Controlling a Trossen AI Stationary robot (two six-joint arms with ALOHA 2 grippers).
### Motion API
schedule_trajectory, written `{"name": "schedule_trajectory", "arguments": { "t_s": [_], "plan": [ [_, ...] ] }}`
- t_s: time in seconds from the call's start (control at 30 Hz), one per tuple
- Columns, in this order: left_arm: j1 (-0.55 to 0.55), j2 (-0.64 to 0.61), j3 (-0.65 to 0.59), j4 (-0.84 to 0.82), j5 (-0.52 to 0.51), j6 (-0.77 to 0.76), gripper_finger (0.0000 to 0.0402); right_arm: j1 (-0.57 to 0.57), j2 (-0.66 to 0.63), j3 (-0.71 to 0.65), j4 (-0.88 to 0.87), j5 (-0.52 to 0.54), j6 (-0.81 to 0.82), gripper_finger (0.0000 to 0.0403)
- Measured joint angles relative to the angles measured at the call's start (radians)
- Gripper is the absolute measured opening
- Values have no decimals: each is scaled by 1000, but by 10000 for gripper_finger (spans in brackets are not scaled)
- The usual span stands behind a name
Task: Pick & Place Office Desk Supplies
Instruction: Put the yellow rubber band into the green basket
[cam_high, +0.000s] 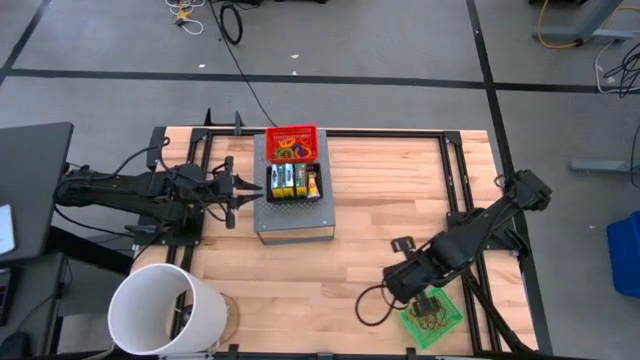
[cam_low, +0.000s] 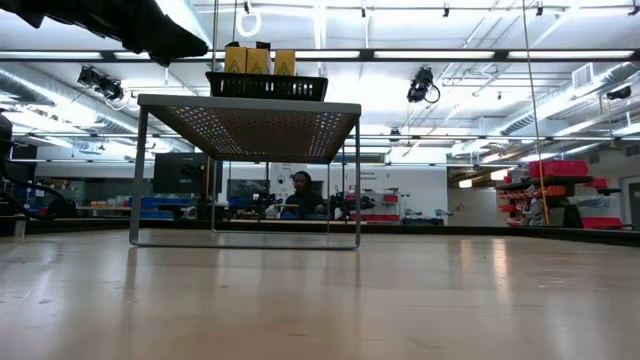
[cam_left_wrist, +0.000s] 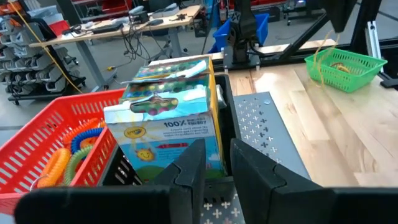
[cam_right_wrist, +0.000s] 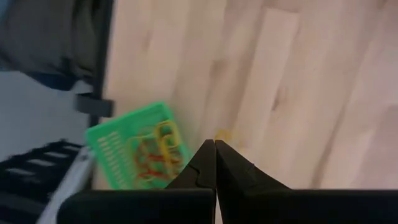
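Note:
Several yellow-and-green crayon boxes (cam_high: 292, 181) stand upright in a black basket (cam_high: 318, 196) on top of a grey perforated stand (cam_high: 293, 222). Against its far side sits a red basket (cam_high: 292, 144) holding coloured spiral wristbands (cam_left_wrist: 74, 152). My left gripper (cam_left_wrist: 216, 167) hovers level at the black basket's left side, open by a narrow gap, with the nearest crayon box (cam_left_wrist: 171, 124) just beyond its tips. My right gripper (cam_right_wrist: 215, 147) is shut and points down above the bare wood, beside a green basket (cam_right_wrist: 134, 149) of rubber bands near the table's right front corner. My right gripper has a small yellow-orange speck (cam_right_wrist: 221, 134) showing right at its shut tips. I cannot tell whether that speck is held or lies on the table below.
A large white bucket (cam_high: 165, 310) stands at the near left corner. Black rails (cam_high: 455, 190) frame the table's far and right sides. Bare wood lies between the stand and the green basket (cam_high: 432, 316). A person sits in the room beyond the table.

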Motion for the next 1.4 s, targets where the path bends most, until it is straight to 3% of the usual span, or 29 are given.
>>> {"name": "schedule_trajectory", "arguments": {
  "t_s": [0.63,1.07,1.23,1.4],
  "plan": [
    [0,0,0,-1,0,0,84,26,-122,0,-20,-361,396,0],
    [0,0,0,-1,0,9,84,98,-118,0,0,-365,543,0],
    [0,0,0,-7,0,3,84,102,-84,1,43,-331,523,0],
    [0,0,0,-7,0,0,84,102,16,1,72,-365,446,0]
  ]
}}
